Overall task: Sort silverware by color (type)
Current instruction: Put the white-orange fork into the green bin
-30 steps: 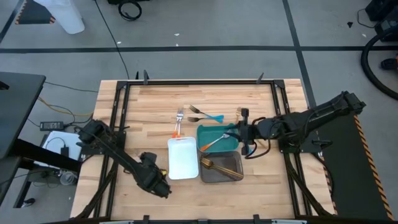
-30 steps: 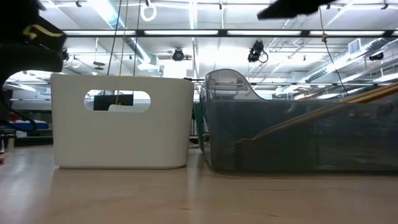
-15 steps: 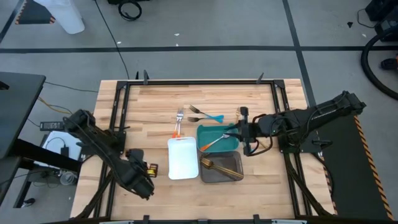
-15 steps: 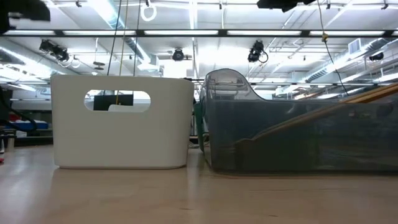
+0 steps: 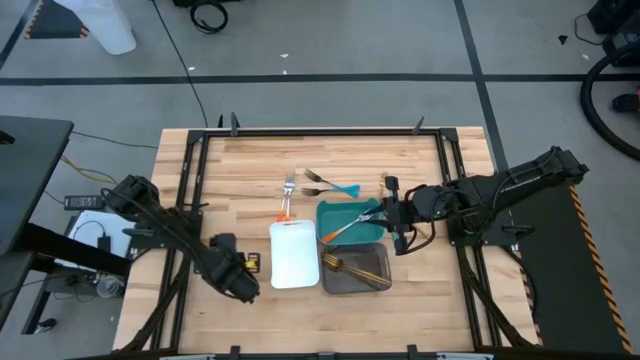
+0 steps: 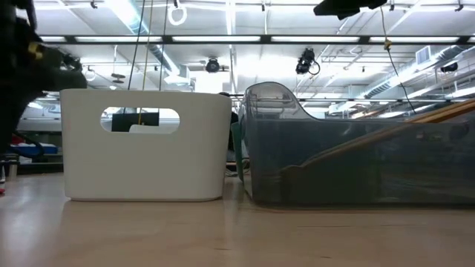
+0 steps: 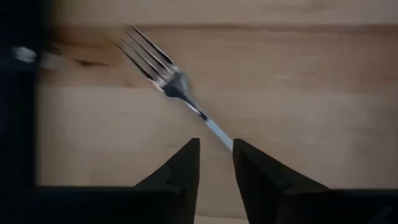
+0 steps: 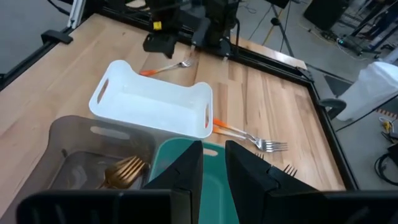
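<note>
Left gripper works an orange-handled fork beside the white tray.

The left gripper (image 5: pixel 240 281) hovers low over the desk (image 5: pixel 240 170), its jaws slightly apart above the fork (image 7: pixel 171 81), not yet clamped. Best to centre on the handle, close firmly, then lift clear. The right gripper (image 5: pixel 392 215), released and empty, waits at the teal tray (image 5: pixel 338 212). No readable writing shows.
</note>
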